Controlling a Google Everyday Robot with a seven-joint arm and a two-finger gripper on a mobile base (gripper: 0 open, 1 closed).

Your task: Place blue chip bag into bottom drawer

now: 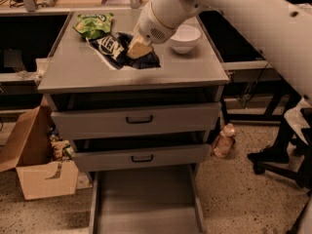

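Observation:
The blue chip bag is crinkled navy foil with white lettering, at the middle of the grey cabinet top. My gripper comes down from the upper right on the white arm and is shut on the bag's right half. The bag looks tilted, and I cannot tell whether it is off the top. The bottom drawer is pulled open at the foot of the cabinet; its flat grey floor shows nothing in it. It lies well below and in front of the gripper.
A green chip bag lies at the top's back left, and a white bowl stands right of the gripper. Two closed upper drawers have black handles. A cardboard box stands on the floor at left, a bottle and a chair base at right.

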